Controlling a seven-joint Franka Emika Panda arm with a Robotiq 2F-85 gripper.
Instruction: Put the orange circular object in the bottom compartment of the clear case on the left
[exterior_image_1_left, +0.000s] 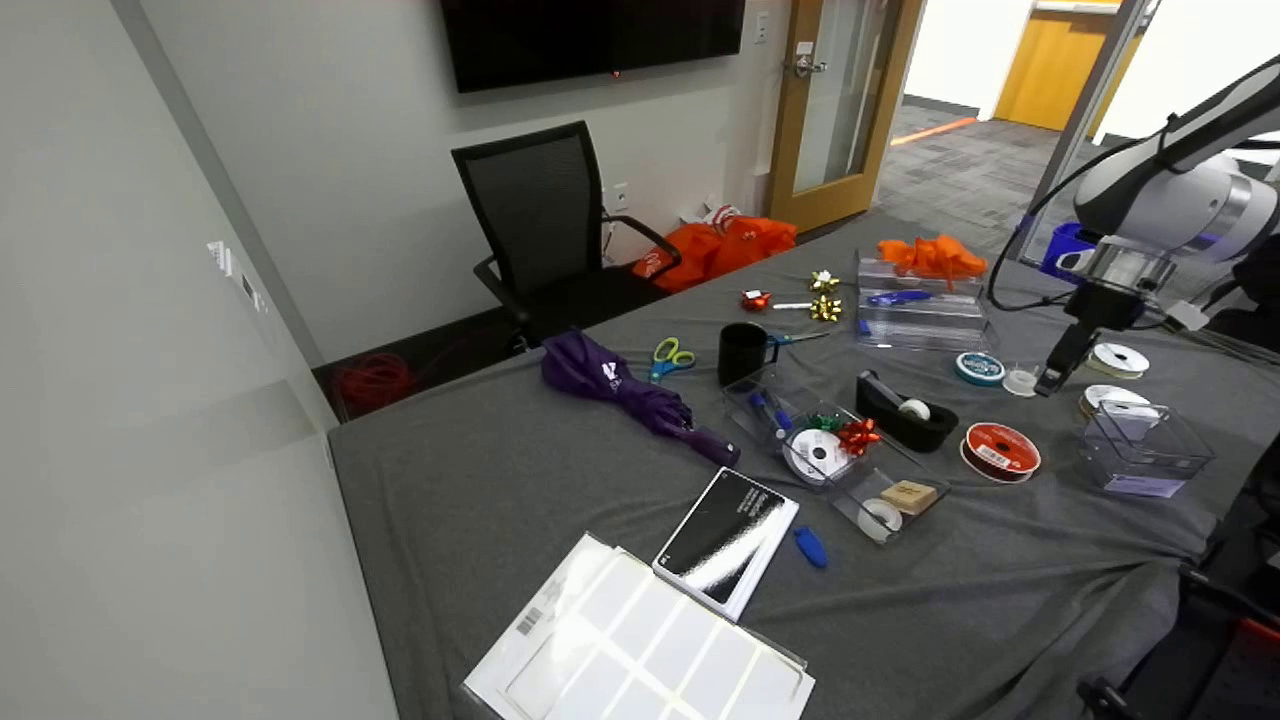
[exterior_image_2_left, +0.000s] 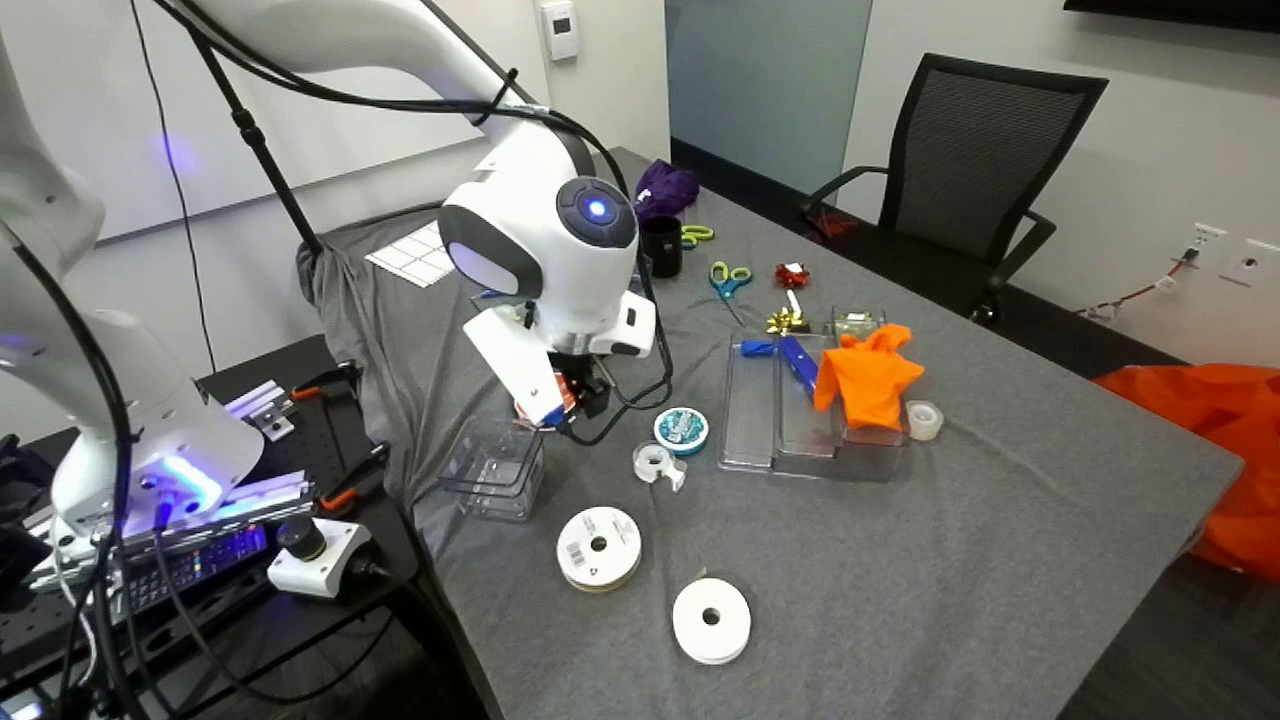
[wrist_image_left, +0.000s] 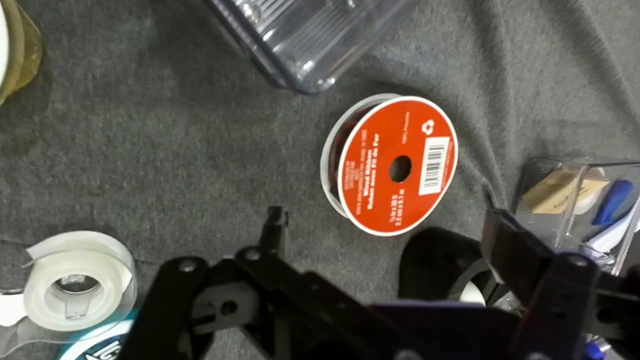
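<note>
Ribbon spool (wrist_image_left: 382, 162): the orange round object of the task, by my reading; it lies flat on the gray-covered surface (exterior_image_1_left: 480, 440), orange face up, not held, so the grasp is yet to come.
Jaws: spread apart with nothing between them, hanging above the surface.
Spool from jaws: in the wrist view it lies ahead of the fingertips (wrist_image_left: 505, 240), roughly midway between them; in an exterior view the spool (exterior_image_1_left: 988, 447) appears below and to the left of them. I judge the coming move to be forward and down, with little sideways correction.
Long axis: none to match; the spool is round and its center hole faces up, so most closing angles should serve.
Opening against spool: the fingertips sit nearer the wrist camera, so I cannot tell whether the gap spans the rim; it may be a tight fit.
Arm (exterior_image_2_left: 570, 270): the only one, so reach and carry both fall to it.
Clear bin (wrist_image_left: 272, 57) and tape dispenser (exterior_image_1_left: 900, 425): near the spool on different sides; a finger lowered there could brush either.
Tray (exterior_image_1_left: 800, 400): probably the clear case meant, leftmost of the clear ones in an exterior view. Its bottom compartment (exterior_image_1_left: 868, 478) seems to be the end one, holding a tape roll (exterior_image_1_left: 880, 510) and a wood block (exterior_image_1_left: 910, 497); the spool may have to lean there.
</note>
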